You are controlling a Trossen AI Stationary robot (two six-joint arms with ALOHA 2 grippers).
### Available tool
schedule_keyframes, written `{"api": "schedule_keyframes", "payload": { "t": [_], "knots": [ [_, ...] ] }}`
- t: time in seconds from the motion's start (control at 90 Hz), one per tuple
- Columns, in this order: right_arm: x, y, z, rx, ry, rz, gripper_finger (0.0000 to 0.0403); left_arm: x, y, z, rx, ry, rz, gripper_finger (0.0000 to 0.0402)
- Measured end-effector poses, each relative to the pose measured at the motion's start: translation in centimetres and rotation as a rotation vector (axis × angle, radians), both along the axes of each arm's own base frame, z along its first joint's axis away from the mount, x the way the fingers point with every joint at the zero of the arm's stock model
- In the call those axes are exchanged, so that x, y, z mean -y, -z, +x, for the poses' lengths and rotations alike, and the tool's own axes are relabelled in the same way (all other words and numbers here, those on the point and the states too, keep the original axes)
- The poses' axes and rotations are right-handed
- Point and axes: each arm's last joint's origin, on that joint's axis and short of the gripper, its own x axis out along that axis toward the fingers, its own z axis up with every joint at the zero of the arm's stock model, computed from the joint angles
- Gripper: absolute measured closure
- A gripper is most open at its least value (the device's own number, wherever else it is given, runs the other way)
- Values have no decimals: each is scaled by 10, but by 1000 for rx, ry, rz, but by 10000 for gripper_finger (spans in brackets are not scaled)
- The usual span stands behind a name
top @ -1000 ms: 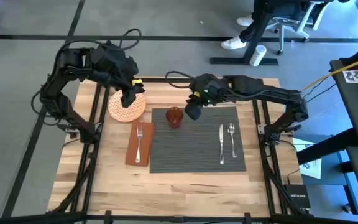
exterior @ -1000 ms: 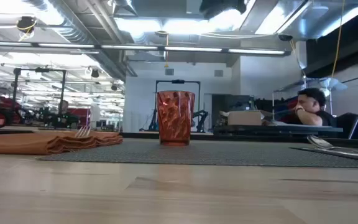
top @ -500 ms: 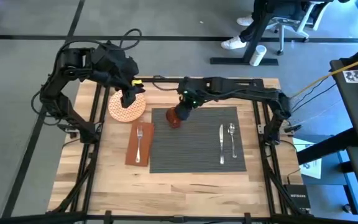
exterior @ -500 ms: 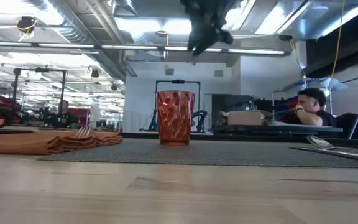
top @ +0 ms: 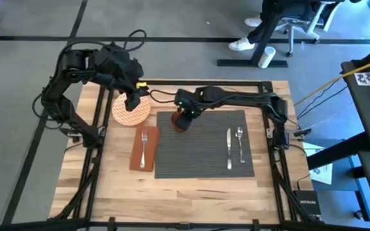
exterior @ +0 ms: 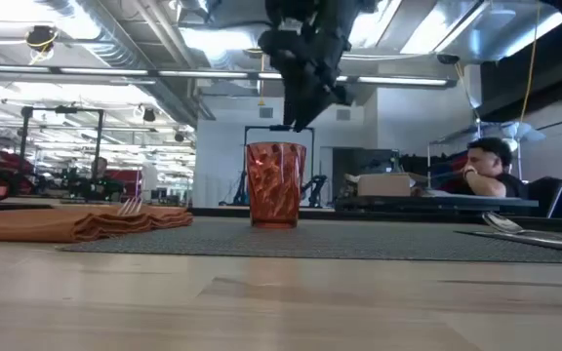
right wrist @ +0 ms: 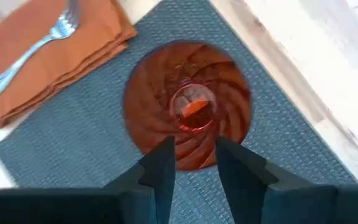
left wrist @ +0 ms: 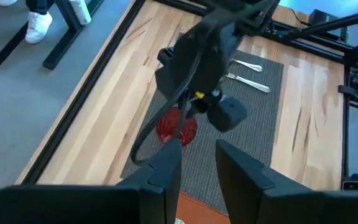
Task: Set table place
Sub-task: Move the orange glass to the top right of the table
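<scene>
The right gripper (right wrist: 191, 163), fingers parted and empty, hangs just above the upright orange cup (right wrist: 188, 102) on the placemat's (top: 204, 151) far left corner; cup directly beneath it; left gripper (top: 132, 101) farther off, over the plate (top: 128, 112), grip unreadable.

Seated person (exterior: 486, 171) — cardboard box (exterior: 386, 184).

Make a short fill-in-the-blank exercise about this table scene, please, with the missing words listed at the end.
1. The fork lies on the brown ____.
2. The knife and the spoon lie on the grey ____.
3. The right gripper hangs directly above the orange ____.
4. The left gripper is over the patterned ____.

Missing words: napkin; placemat; cup; plate
</scene>
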Motion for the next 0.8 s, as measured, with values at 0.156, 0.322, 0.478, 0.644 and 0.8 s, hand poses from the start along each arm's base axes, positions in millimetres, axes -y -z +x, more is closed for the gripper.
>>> {"api": "schedule_keyframes", "payload": {
  "t": [0.156,0.322,0.478,0.644,0.8],
  "knots": [
    [5,11,3,-37,24,-45,299,0,0,0,0,0,0,319],
    [9,20,6,-56,32,-44,299,0,0,0,0,0,0,319],
    [13,27,13,-38,7,-53,299,0,0,0,0,0,0,319],
    [13,32,22,18,-77,-59,299,0,1,1,-4,-5,-5,319],
    [12,34,23,16,-86,-33,313,0,6,4,-27,-13,-22,319]
  ]
}}
